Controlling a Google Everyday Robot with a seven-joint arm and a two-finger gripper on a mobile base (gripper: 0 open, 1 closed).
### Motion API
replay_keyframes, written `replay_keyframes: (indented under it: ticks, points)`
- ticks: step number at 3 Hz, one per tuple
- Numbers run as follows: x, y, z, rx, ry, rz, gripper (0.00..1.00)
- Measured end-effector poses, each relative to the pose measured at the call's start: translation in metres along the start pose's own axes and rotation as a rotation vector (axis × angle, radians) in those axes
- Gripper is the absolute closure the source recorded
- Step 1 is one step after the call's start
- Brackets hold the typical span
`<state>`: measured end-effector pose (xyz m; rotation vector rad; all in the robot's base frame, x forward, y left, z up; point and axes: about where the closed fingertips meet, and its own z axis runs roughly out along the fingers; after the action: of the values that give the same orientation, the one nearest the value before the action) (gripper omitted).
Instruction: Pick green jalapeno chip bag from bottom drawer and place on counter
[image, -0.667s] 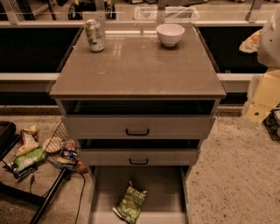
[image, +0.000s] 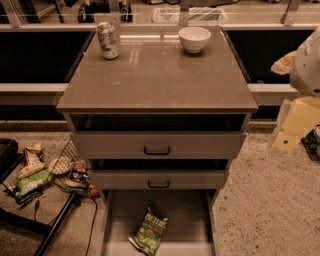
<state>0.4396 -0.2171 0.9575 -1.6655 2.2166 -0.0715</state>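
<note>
The green jalapeno chip bag (image: 149, 231) lies crinkled on the floor of the open bottom drawer (image: 182, 215), near its front and left of middle. The counter (image: 155, 80) tops the drawer unit above it. My gripper (image: 292, 127) hangs at the far right edge of the view, level with the counter's front edge. It is well to the right of the unit, far from the bag and holding nothing that I can see.
A can (image: 108, 40) and a white bowl (image: 194, 38) stand at the back of the counter. Two grey drawers with black handles (image: 157, 150) sit partly open above the bottom drawer. Snack packets (image: 35, 177) and a black stand lie on the floor at left.
My arm at the right edge has dropped a little lower. The bag, drawers and counter items have not moved.
</note>
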Motion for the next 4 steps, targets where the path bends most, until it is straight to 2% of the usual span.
replay_keyframes:
  ticks: [1,2,3,4]
  points:
    - [0.025,0.018,0.084,-0.009,0.003,0.072,0.0]
    - [0.048,0.031,0.15,0.0,0.023,0.101,0.0]
    - [0.071,0.039,0.227,0.042,0.032,0.153,0.0]
    - [0.064,0.031,0.222,0.071,0.011,0.147,0.0]
